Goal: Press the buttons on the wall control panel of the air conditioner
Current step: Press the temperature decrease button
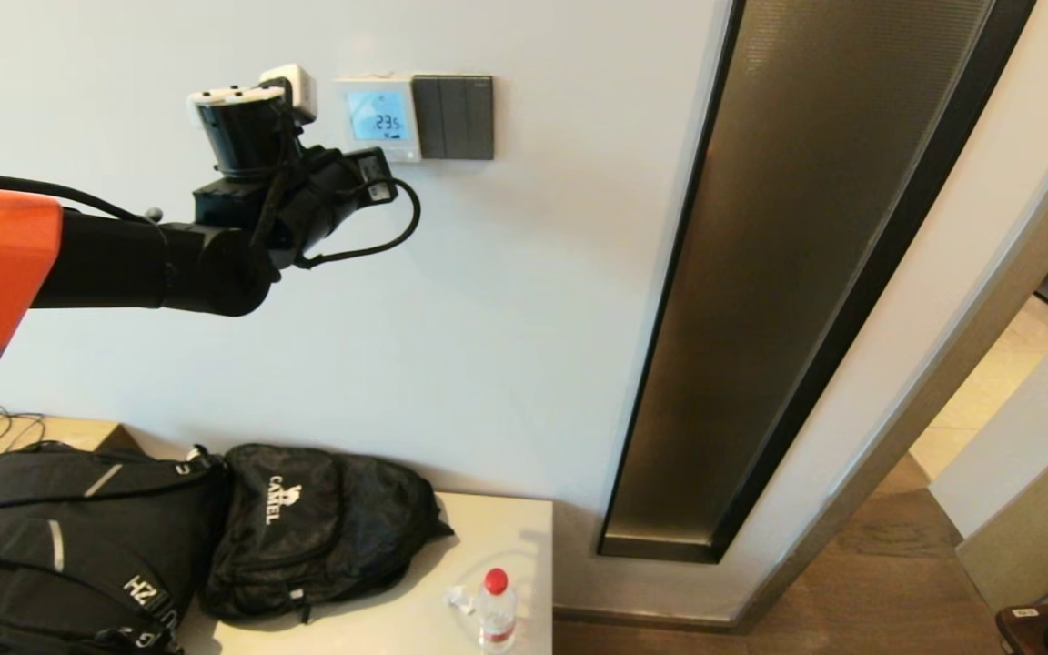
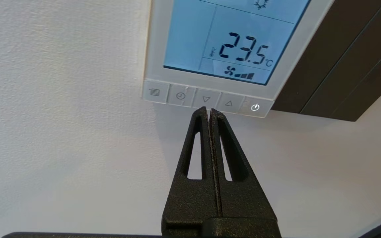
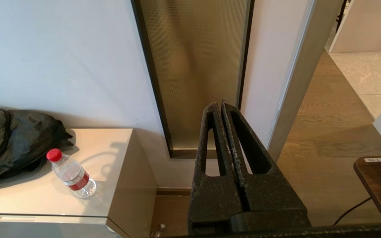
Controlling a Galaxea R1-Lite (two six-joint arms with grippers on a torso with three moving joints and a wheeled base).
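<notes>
Left hand [image 2: 209,110], fingers pressed together into one narrow poking tip, stood just below the wall panel's [image 2: 157,39] buttons [image 2: 206,99]; right hand [image 3: 222,106], likewise closed, idled low.

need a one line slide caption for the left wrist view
Left gripper, fingers shut, tips at the down-arrow button of the wall control panel, whose screen reads 23.5 °C.

I hold my left arm raised and extended, left gripper [image 2: 208,111] with jaws closed; right gripper [image 3: 219,106] is parked low, jaws closed.
</notes>
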